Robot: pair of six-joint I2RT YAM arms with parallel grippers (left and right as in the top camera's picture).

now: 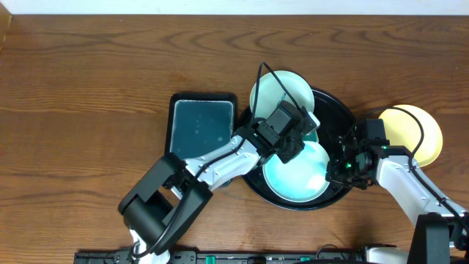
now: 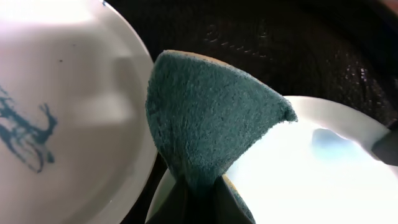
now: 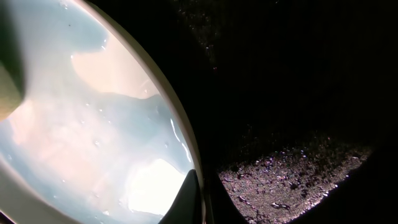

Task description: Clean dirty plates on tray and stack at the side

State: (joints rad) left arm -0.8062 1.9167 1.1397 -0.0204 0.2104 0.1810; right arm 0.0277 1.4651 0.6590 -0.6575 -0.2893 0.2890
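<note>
Teal sponge point(image 2: 205, 118) folded and pinched tight in the left gripper point(image 1: 289, 150) hangs over the black tray point(image 1: 331, 116). It sits between two plates, its lower edge against the wet plate point(image 1: 297, 183). That plate lies inside the tray at about 6 o'clock, its face glossy with a pale blue film. A second plate, the scribbled plate point(image 1: 287, 88), sits at the tray's 11 o'clock. It overlaps the rim, and the left wrist view shows teal marks on it. The yellow plate point(image 1: 403, 132) rests on the wooden table point(image 1: 88, 88) at the tray's 3 o'clock, outside the rim. The right gripper point(image 1: 343, 167) is low over the tray at the wet plate's 3 o'clock edge. Its wrist camera shows two dark fingers, one on each side of the plate's rim, but not whether the jaws are clamped. A rectangular teal tray point(image 1: 201, 125) lies at the black tray's 9 o'clock, just beside it.
</note>
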